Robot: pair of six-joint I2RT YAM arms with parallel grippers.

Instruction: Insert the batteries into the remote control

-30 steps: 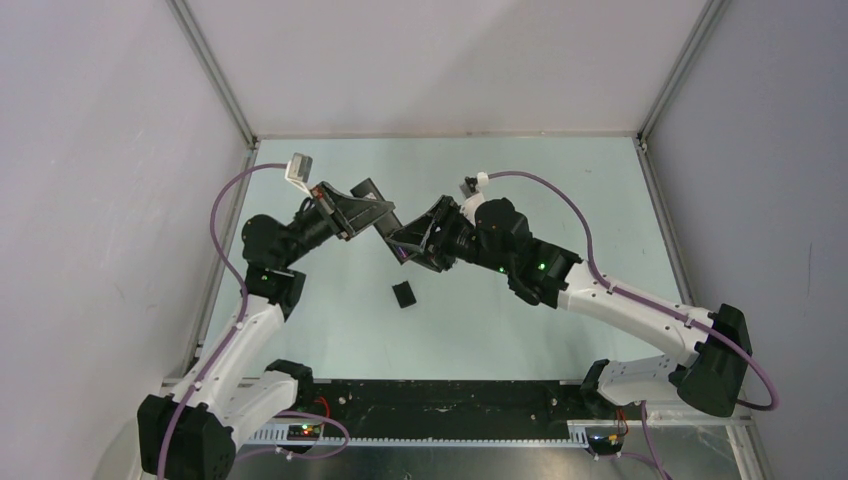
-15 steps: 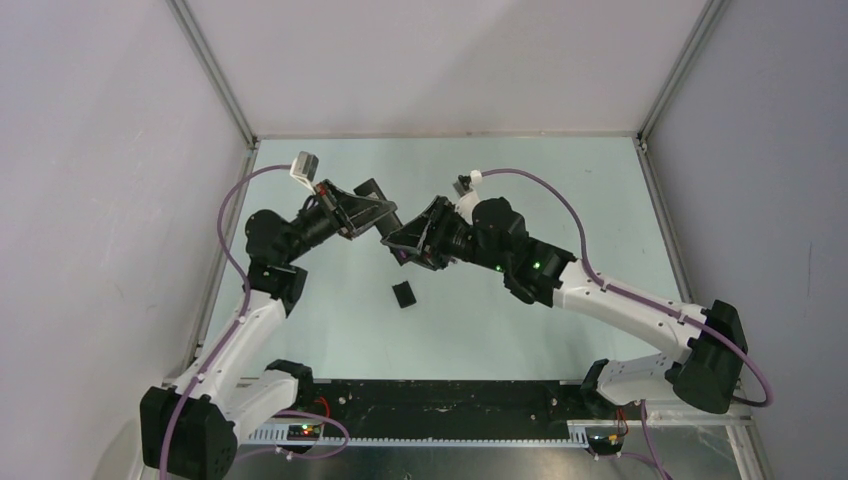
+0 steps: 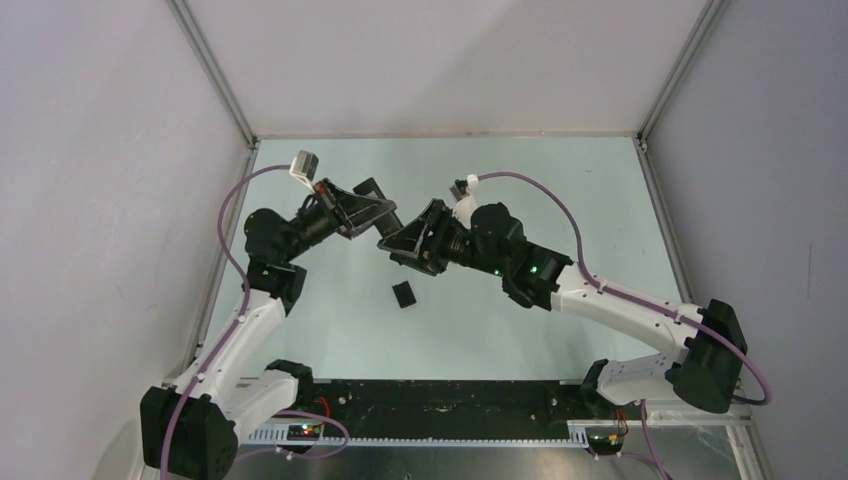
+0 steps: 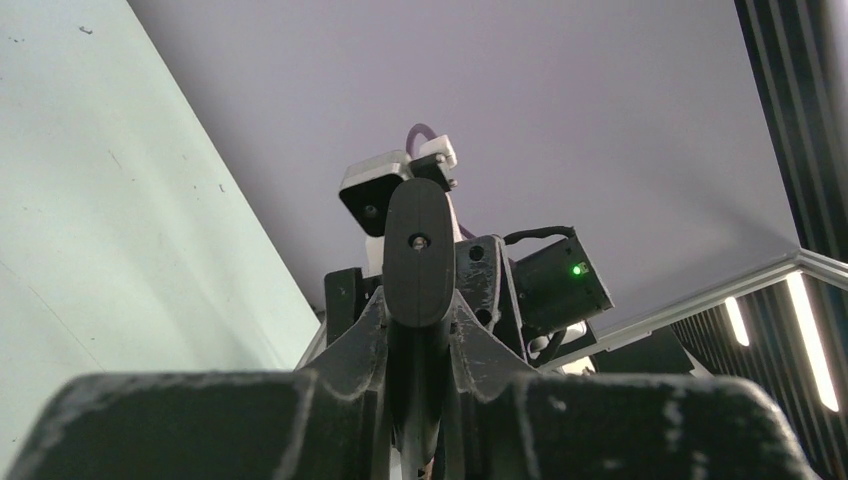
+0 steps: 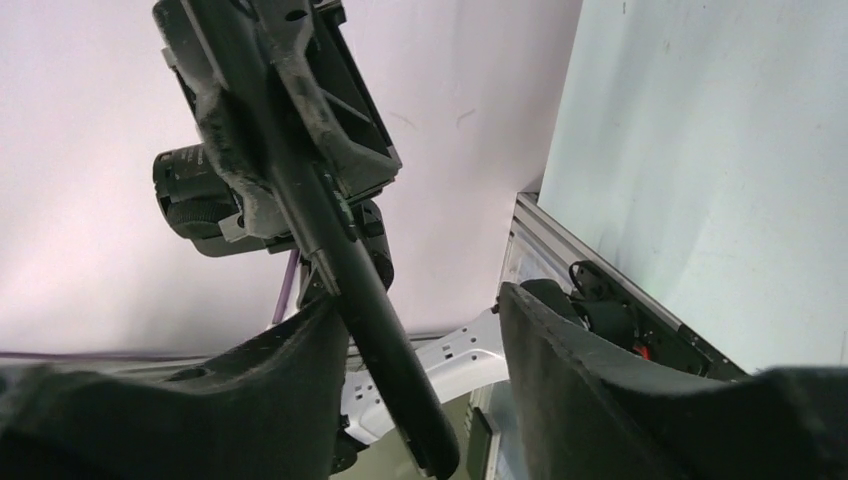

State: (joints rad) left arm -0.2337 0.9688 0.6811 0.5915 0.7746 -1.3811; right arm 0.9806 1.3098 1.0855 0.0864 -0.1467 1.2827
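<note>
Your left hand (image 3: 385, 218) clamps remote control (image 5: 368, 300) tight, aloft over desk (image 3: 560, 180) centre. Your right hand (image 5: 420, 300) half-open, straddles it, grips nothing. No batteries in view. Step looks like repositioning remote; next: right hand works on at remote.

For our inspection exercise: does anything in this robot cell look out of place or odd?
One thing: a small black cover plate lies loose on the table, apart from the remote control, which the left end effector holds in the air. No batteries are visible in any view.
</note>
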